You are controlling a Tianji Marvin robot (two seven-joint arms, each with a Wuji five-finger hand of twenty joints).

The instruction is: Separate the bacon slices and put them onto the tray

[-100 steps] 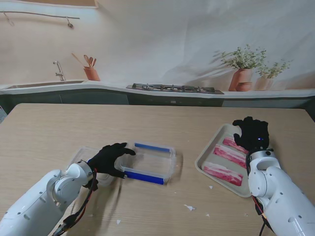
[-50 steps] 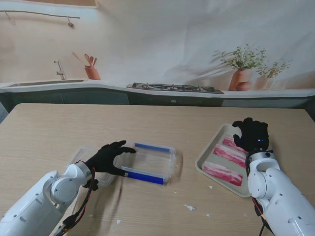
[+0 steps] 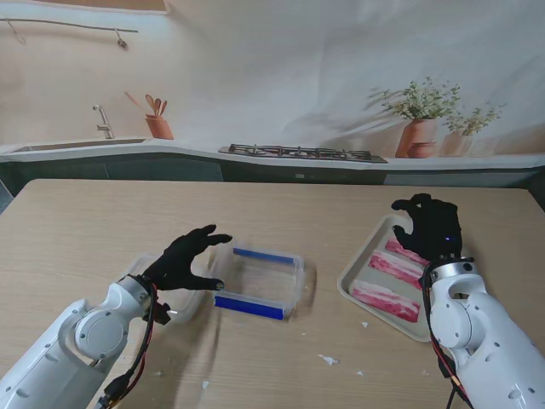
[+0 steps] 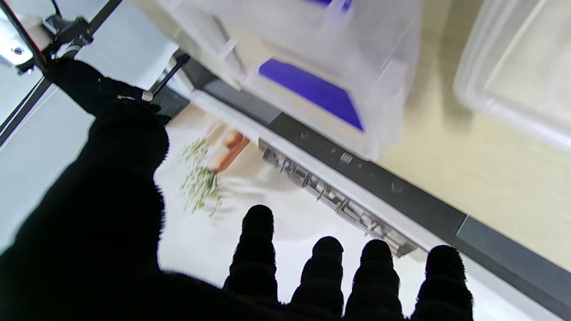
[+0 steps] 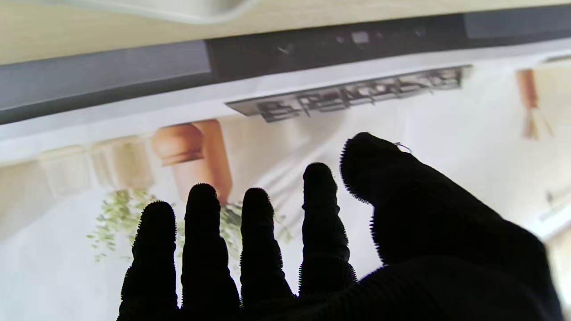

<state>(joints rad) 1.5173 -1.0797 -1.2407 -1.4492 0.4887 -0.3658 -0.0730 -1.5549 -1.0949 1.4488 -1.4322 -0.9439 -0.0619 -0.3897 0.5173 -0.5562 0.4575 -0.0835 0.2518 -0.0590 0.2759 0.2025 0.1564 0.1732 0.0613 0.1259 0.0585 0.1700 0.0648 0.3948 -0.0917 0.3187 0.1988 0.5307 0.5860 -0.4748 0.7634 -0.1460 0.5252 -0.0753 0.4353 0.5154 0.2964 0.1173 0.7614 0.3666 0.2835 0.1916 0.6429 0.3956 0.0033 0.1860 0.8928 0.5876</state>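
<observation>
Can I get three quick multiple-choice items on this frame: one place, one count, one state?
1. Where is the tray?
A. on my right
B. on my left
C. on the stove

2. How many bacon slices lie on it?
A. one
B. three
C. five

3. The left hand is:
A. shut on a bacon slice
B. open, holding nothing
C. out of view

Key: 1 A, it lies by the right hand. 2 B, three separate strips show. 3 B, fingers spread beside the clear container.

Left hand (image 3: pixel 183 262) raised, fingers spread; right hand (image 3: pixel 432 225) likewise
</observation>
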